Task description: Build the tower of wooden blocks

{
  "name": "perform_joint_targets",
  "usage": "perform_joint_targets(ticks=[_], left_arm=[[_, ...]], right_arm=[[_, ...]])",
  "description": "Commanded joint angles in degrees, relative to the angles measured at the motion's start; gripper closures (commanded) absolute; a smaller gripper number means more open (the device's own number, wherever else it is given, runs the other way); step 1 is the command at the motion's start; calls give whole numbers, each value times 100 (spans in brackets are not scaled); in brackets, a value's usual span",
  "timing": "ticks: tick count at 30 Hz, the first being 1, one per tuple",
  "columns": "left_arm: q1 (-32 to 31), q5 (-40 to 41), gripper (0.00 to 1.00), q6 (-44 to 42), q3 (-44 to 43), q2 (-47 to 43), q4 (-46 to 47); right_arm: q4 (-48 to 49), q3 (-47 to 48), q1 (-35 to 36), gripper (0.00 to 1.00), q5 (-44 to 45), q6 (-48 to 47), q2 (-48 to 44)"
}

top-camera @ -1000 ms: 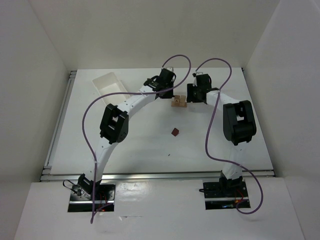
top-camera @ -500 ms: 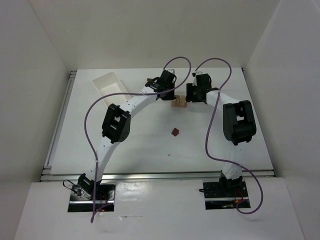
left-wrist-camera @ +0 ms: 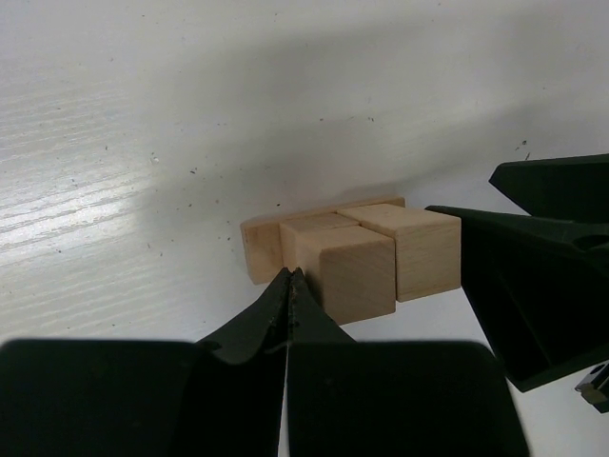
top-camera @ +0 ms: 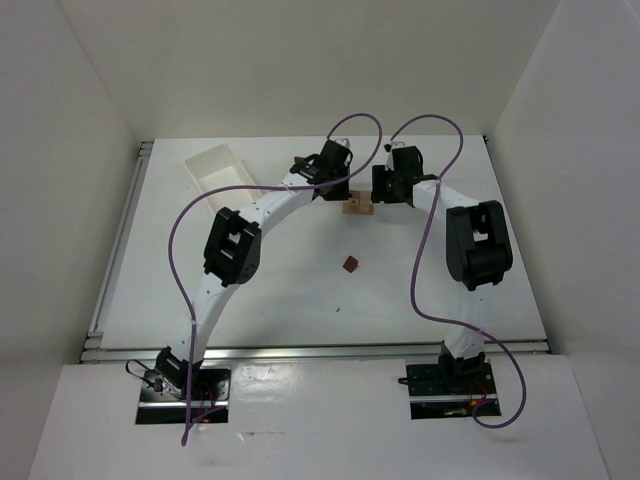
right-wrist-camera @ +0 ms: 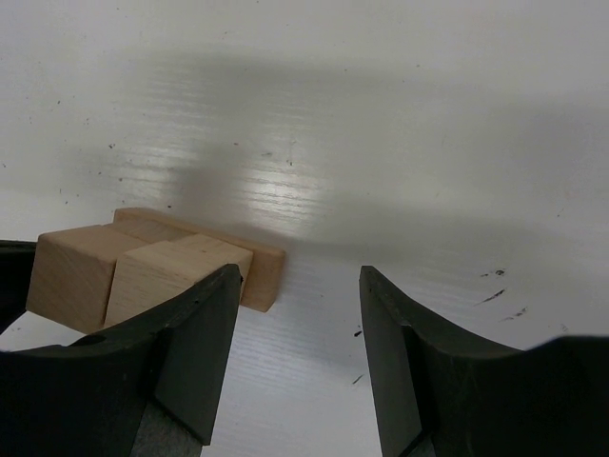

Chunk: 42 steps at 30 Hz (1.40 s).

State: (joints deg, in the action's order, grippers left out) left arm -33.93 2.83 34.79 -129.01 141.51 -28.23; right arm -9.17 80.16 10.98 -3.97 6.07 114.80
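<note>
Two light tan cubes (left-wrist-camera: 381, 249) sit side by side on a flat tan plank (left-wrist-camera: 259, 249) at the table's far middle, shown small from above (top-camera: 358, 206). My left gripper (left-wrist-camera: 289, 278) is shut and empty, its tip touching the near cube's left side; it sits just left of the stack (top-camera: 336, 192). My right gripper (right-wrist-camera: 297, 286) is open and empty, its left finger beside the cubes (right-wrist-camera: 143, 271), the plank's end (right-wrist-camera: 265, 271) between the fingers; it sits just right of the stack (top-camera: 378, 190). A dark maroon block (top-camera: 349, 264) lies alone nearer the middle.
A white rectangular tray (top-camera: 218, 167) stands at the far left. Purple cables loop over both arms. The right gripper's black finger (left-wrist-camera: 533, 276) shows at the right of the left wrist view.
The left arm shifted slightly between the oldest frame and now; the blocks and right arm look unchanged.
</note>
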Motion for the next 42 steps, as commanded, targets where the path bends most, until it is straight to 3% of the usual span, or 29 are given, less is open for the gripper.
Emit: perform_joint_targets(ticks=[1,4,12,15,16,17,19,22,24,29,34,42], left_arm=[[-8,-11,100,46,-239,87,177],[-8,121,100,46,-178,17,107],[158,886,80,-77,481,-1001,-165],[369,1139,35,-139,998,-1730,-332],[474,1236,11,-139,1209,-1959,-332],[528,1464,0,-139,1664,-2465,-332],[668,1658,0,-77,2211,-3021,-272],[817,1940,0,-16,3257,-4129,-130],[818,2211,0,124,3687,-4534,-173],[932,2634,0,537,4260,-5458,-587],[1318,2696,0,731,4726,-6082,-806],[1644,2460,0,995,5228,-6540,-930]], right_arm=[[170,246,-44,39,-69,-62,42],[170,298,-44,39,79,-62,42],[-76,351,-44,35,897,-123,-353],[-129,298,-44,32,802,-237,-765],[-129,246,-44,28,679,-237,-862],[-129,298,-44,25,330,-342,-1028],[-42,298,-44,18,-258,-456,-1144],[240,561,113,17,-771,-607,-1013],[-56,1295,263,15,-886,-720,-522],[-849,3415,886,10,-35,-283,936],[-790,5155,1292,6,-70,280,2361],[679,5966,1669,4,527,940,3565]])
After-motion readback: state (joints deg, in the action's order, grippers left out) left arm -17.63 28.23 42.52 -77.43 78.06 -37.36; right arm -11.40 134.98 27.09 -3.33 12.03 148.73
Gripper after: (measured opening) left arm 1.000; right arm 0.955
